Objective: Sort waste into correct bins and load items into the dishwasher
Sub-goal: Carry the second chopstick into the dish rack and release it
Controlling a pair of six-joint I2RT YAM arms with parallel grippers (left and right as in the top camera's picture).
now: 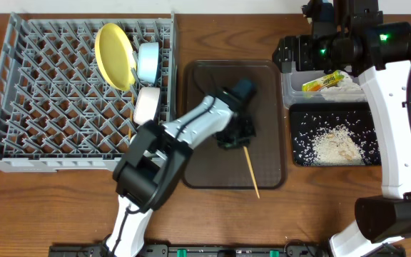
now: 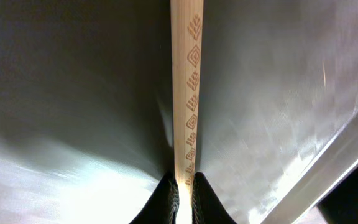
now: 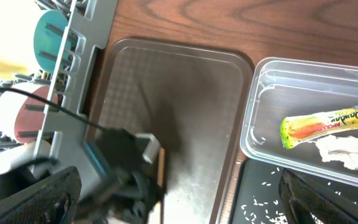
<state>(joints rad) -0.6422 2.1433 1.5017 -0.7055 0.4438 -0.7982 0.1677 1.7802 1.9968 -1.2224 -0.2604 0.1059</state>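
Worked over a brown wooden table (image 1: 212,235). Clamped the left gripper (image 2: 184,200) shut on a wooden chopstick (image 2: 187,93), with the dark fingers (image 2: 166,202) pressed to either side of its near end. Showed, in the left wrist view, diamond and leaf marks carved along the stick's face. Held that stick low over the brown serving tray (image 1: 191,168), slanting from the gripper toward the tray's near edge; could not tell whether the far tip touched anything.

Hung the right gripper (image 1: 296,53) above the left end of the clear plastic tub (image 1: 288,93), fingers spread wide apart with nothing between them. Saw inside the tub a yellow-green snack wrapper (image 1: 323,82) with orange print, and crumpled white paper (image 1: 347,89) touching it. Found, just in front of the tub, a glossy black tray (image 1: 298,155) scattered with rice-like scraps (image 1: 334,146), heaped thickest toward the middle.

Found at the far left the grey dish rack (image 1: 48,107), loaded along its right side with a yellow plate (image 1: 114,56) on edge, a light blue bowl (image 1: 148,61) just beside it, and a white bowl (image 1: 146,103) nearer the front. Noted a thin wooden stick (image 1: 130,127) among the pegs by the white bowl, too small to name for sure.
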